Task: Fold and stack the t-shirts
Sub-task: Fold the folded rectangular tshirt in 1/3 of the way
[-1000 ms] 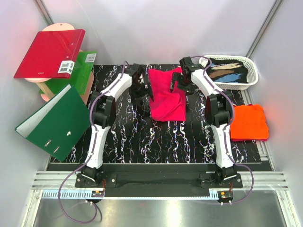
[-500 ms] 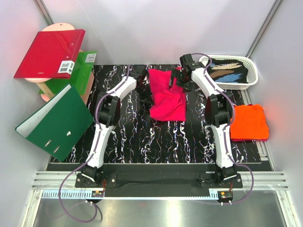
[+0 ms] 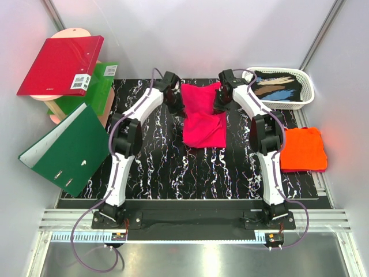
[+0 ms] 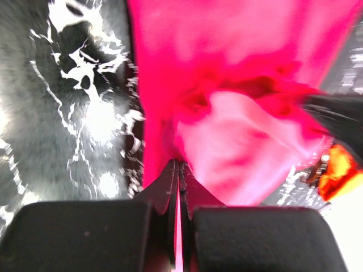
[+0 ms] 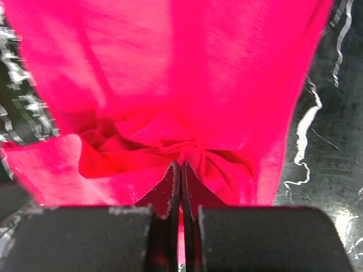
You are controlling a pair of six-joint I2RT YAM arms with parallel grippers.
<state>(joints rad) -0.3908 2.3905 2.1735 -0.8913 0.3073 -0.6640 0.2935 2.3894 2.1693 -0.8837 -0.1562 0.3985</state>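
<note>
Magenta-pink t-shirt (image 3: 203,118): soft matte cloth, lying at the far centre of the desk (image 3: 155,167), whose top is black with white marble-like veining. The far part of the shirt lies flatter between the two arms, while the near part is rumpled and roughly rectangular. Left end effector (image 4: 177,168): dark fingers pressed together on the shirt's left edge, with a thin sliver of pink cloth pinched between them. Right end effector (image 5: 180,169): clamped on the right edge in the same way, the cloth gathered into tight creases at the pinch. Orange t-shirt (image 3: 303,149): a flat, squarish fold at the right edge of the desk, well apart from the pink one. White slotted basket (image 3: 305,95) at the far right corner. Stiff red binder (image 3: 60,64) and green binder (image 3: 66,147) beyond the left edge.
</note>
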